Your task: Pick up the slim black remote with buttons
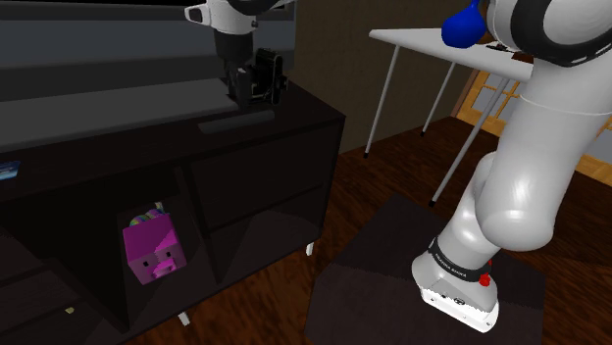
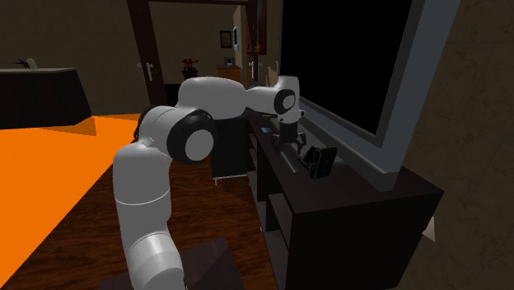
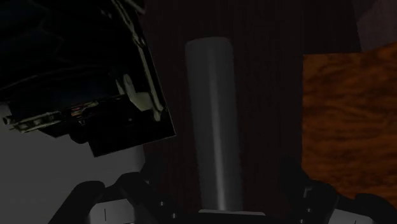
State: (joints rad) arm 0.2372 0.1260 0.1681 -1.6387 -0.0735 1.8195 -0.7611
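The remote (image 3: 213,121) shows no buttons in the dim wrist view, only a dull grey sheen along a slim, round-ended bar; its near end is lost between the fingers (image 3: 137,191); these stand well apart, one on either side of it, not touching it. In the shoulder view the remote (image 1: 235,123) is a thin dark strip lying flat on the cabinet (image 1: 294,167) top, hard to tell from that glossy black surface; the gripper (image 1: 240,90) hangs just above it, its tips merging with the dark behind. Just beside the remote stands a black box (image 3: 95,83) with pale wiry details, too murky to name; in the second exterior view the box (image 2: 320,159) sits before a big flat screen (image 2: 346,66), and the gripper (image 2: 288,136) is in plain view below the wrist. A pink cube (image 1: 149,250) with a pig's face sits in an open compartment below; the floor (image 3: 350,121) is orange-brown wood grain.
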